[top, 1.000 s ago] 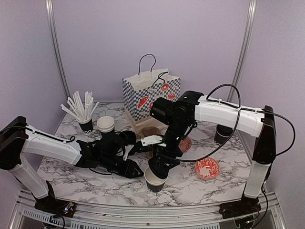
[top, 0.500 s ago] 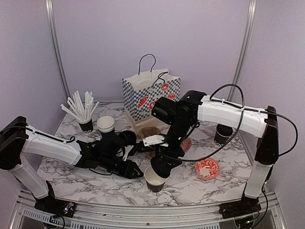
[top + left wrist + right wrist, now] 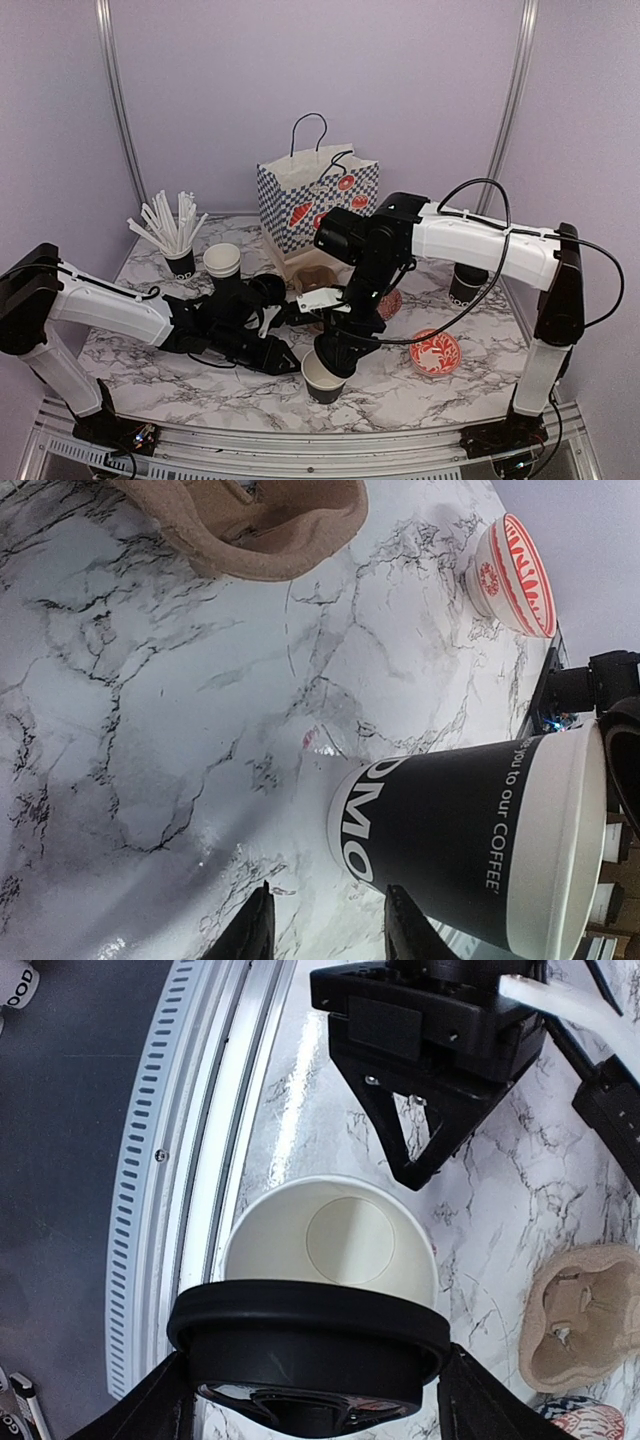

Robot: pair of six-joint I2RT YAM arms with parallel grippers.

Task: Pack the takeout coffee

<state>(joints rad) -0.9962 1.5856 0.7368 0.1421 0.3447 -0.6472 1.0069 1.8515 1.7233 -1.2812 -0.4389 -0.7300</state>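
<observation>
Nearest you, close to the front edge of the marble desk (image 3: 200, 385), stands a small black paper cup with white inside (image 3: 335, 1245), upright and uncovered. Your right pincer (image 3: 315, 1355) grips a round black plastic lid (image 3: 300, 1320) by its edges, over the cup's right rim; whether the two touch can't be told. Your left pincer (image 3: 327, 905) lies low just beside the cup, fingers parted, nothing between them. Further back: a red-and-white patterned bowl (image 3: 435, 352), a brown moulded-pulp carrier (image 3: 316, 279), then a blue-checked paper bag (image 3: 317, 203) at the rear.
</observation>
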